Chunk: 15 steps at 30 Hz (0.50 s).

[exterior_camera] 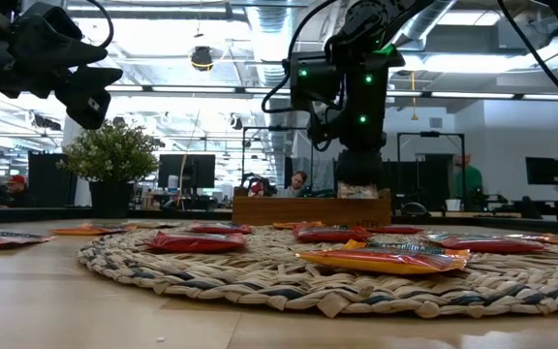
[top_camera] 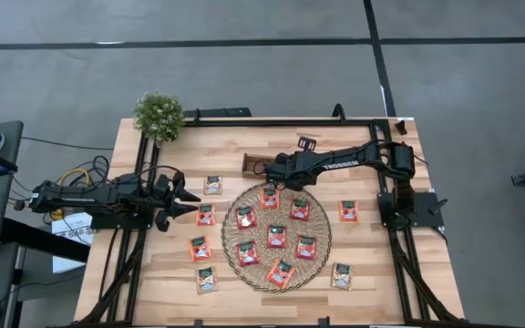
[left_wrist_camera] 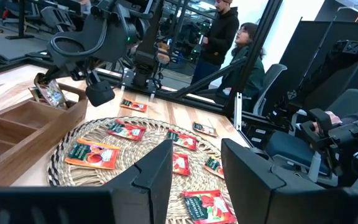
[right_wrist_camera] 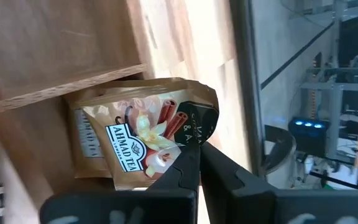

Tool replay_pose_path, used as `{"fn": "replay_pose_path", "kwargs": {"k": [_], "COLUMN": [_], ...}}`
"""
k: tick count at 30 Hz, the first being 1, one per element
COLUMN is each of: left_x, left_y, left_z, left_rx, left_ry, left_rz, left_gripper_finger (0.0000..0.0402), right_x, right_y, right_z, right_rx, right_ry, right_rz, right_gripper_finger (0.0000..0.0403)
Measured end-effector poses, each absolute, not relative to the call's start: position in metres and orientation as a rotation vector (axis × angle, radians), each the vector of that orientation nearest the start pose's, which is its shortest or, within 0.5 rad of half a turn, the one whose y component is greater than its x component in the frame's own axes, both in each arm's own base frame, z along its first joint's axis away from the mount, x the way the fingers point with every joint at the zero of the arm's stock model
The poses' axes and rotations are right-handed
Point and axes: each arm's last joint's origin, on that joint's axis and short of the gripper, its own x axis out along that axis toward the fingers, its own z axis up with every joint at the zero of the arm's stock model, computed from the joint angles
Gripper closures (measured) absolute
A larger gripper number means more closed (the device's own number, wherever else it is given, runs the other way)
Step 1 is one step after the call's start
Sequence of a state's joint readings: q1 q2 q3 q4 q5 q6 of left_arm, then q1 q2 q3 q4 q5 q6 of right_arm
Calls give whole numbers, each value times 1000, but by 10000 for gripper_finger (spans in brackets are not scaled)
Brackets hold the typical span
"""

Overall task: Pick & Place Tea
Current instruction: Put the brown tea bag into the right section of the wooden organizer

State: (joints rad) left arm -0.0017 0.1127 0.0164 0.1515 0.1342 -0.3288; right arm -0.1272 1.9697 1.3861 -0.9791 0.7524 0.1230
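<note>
One beige sachet (right_wrist_camera: pixel 151 134) is pinched by its edge between the pressed-together fingers of the right gripper (right_wrist_camera: pixel 199 163), held over the end slot of the wooden tray (top_camera: pixel 255 163) at the table's far side. A second sachet appears to stand in that slot already, just behind the held one. Lower the sachet until its bottom edge is inside the slot walls, keep it upright, then release; letting go early would likely tip it over the tray wall. Remaining sachets lie flat on the woven mat (top_camera: pixel 233 246) and on the table around it. The left gripper (top_camera: pixel 190 202) waits at the mat's left edge, fingers partly spread and holding nothing. Hidden items: the slot floor, the tray's other compartments in the overhead view, and the sachet's lower edge.
</note>
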Motion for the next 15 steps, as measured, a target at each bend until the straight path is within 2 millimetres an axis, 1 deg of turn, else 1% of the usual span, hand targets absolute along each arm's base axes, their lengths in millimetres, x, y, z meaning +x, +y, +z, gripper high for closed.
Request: {"fn": "replay_pose_path", "kwargs": {"k": [15], "left_x": [104], "left_y": [-4], "left_z": [175], "left_rx": [-324], "left_ry": [-32], "left_rz": [-144], "left_gripper_finger": [273], "right_x": [355], "right_y": [-73], "right_z": [171], "right_rx": [-314], "right_ry": [1489], "right_rz": [-738], "right_gripper_finger": [403]}}
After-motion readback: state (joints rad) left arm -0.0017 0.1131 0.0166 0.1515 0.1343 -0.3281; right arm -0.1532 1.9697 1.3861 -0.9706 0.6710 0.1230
